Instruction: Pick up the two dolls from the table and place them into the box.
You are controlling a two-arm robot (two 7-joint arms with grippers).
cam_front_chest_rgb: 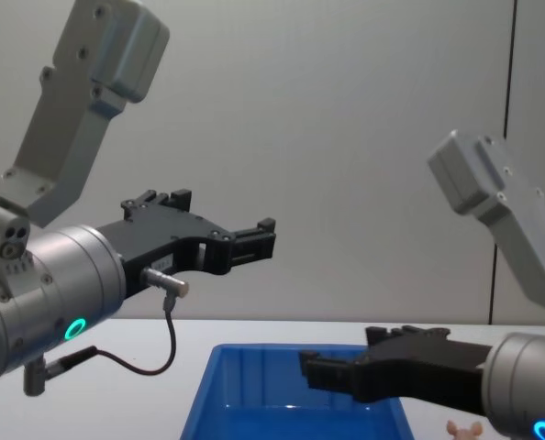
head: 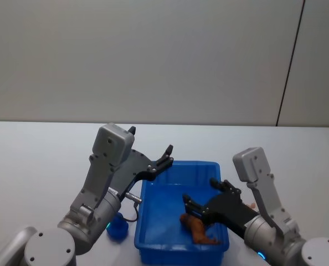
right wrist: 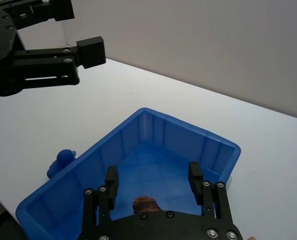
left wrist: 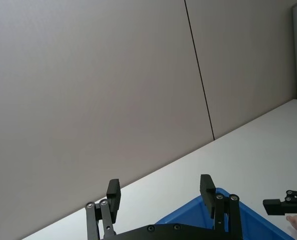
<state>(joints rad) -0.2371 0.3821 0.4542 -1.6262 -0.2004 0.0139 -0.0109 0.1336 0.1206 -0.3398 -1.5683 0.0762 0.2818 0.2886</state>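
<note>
Inside the box (head: 182, 164), the brown doll (head: 199, 229) lies just under the right gripper's (head: 200, 190) wide, empty jaws.

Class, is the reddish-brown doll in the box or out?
In: the reddish-brown doll lies on the box floor, within its walls, below the open right tool.

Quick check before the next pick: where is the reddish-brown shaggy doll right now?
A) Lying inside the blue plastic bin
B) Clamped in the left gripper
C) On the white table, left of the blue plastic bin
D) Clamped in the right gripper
A: the reddish-brown shaggy doll lies on the floor of the bright blue rectangular plastic bin, with the right gripper open above it and holding nothing.
</note>
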